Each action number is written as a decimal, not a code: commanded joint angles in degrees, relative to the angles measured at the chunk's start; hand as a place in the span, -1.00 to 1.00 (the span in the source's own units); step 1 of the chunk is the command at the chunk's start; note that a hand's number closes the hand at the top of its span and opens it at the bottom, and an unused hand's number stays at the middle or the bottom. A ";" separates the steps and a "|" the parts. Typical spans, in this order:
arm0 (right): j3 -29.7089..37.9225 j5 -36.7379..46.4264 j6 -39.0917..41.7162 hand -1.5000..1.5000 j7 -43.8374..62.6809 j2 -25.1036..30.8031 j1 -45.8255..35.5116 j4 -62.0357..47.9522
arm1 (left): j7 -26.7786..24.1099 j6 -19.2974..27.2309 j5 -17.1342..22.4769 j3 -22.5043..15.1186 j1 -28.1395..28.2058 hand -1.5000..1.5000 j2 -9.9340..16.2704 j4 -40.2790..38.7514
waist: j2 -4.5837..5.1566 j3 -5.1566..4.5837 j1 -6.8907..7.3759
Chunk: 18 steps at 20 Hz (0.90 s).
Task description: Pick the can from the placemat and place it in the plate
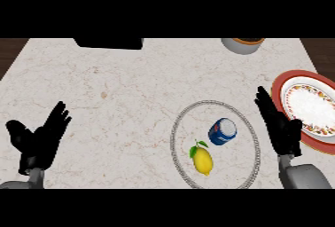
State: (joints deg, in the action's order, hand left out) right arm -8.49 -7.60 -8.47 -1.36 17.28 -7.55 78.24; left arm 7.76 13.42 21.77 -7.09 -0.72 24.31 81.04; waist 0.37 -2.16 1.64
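Blue can (222, 131) on round grey-rimmed placemat (215, 145), right of placemat's middle, tilted, pale top facing up-right. Yellow lemon (203, 160) just beside it, toward counter's near edge. Right hand (280, 128) nearer: can lies to its left, fingers straight, holding nothing. Red-rimmed plate (305, 111) at counter's right edge, partly cut off. Left hand (40, 138) resting, fingers straight, near left edge. Grey bowl (243, 45) and black object (108, 43) at far edge, cut off.

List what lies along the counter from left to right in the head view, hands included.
left hand → lemon → can → right hand → plate
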 commanded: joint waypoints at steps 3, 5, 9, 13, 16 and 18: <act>5.43 -10.16 -2.32 -1.00 -0.26 -8.33 -3.48 7.05 | -6.39 -0.10 -6.96 -0.21 2.14 0.00 5.25 2.09 | -0.90 2.26 -1.10; 8.85 -16.52 -4.45 -1.00 -1.97 -14.49 -6.25 9.85 | -10.73 0.33 -10.78 0.74 0.93 0.00 8.46 1.26 | -1.06 2.38 -1.41; 11.76 -0.98 -25.08 -1.00 -6.30 -12.95 -2.97 13.25 | -13.57 0.88 -14.07 -0.90 3.75 0.00 9.30 1.35 | -1.32 1.95 -3.24; 3.03 -3.90 -38.65 -1.00 -14.29 -17.07 2.61 21.55 | -13.81 1.91 -15.29 -1.99 3.67 0.00 7.94 2.89 | -1.00 2.20 -2.51; -8.88 -4.43 -47.57 -1.00 -18.85 -17.18 9.55 29.38 | -15.77 2.35 -16.24 -1.88 5.02 0.00 7.22 2.32 | -0.88 2.18 -2.24; -13.05 2.28 -46.31 -1.00 -16.01 -17.22 16.56 37.36 | -15.90 2.15 -16.77 -2.02 5.48 0.00 6.35 3.43 | -0.77 2.11 -2.47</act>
State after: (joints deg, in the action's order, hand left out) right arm -13.05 -9.55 -49.07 -16.39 0.99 0.29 105.19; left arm -6.67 15.04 6.50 -8.74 3.80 31.83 84.08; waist -0.54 -0.04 -0.66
